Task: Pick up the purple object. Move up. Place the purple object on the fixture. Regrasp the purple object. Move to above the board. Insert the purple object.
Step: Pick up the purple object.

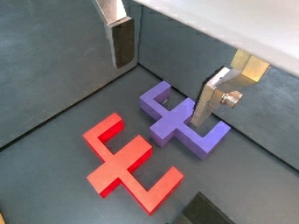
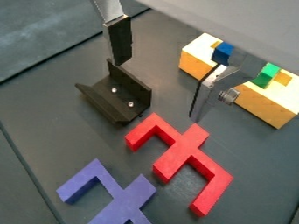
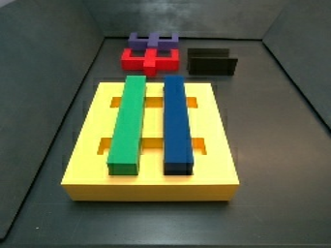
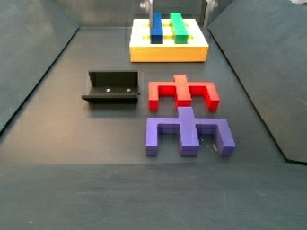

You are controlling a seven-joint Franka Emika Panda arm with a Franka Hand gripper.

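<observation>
The purple object [image 1: 163, 112] lies flat on the dark floor beside a red block [image 1: 126, 166]. In a side view it [image 4: 186, 135] is the piece nearest the camera. My gripper [image 1: 167, 74] hangs high above the floor, open wide, with nothing between its silver fingers [image 1: 121, 39]. The black fixture [image 2: 117, 101] stands beneath one finger in a wrist view and is bare [image 4: 110, 88]. The yellow board [image 3: 91, 145] carries a green bar [image 3: 127, 121] and a blue bar [image 3: 177, 121]. A fingertip [image 4: 210, 9] shows at the upper edge of a side view.
The red block [image 4: 182, 92] lies between the purple object and the board [image 4: 168, 54]. Grey walls [image 3: 65, 58] close the floor in on all sides.
</observation>
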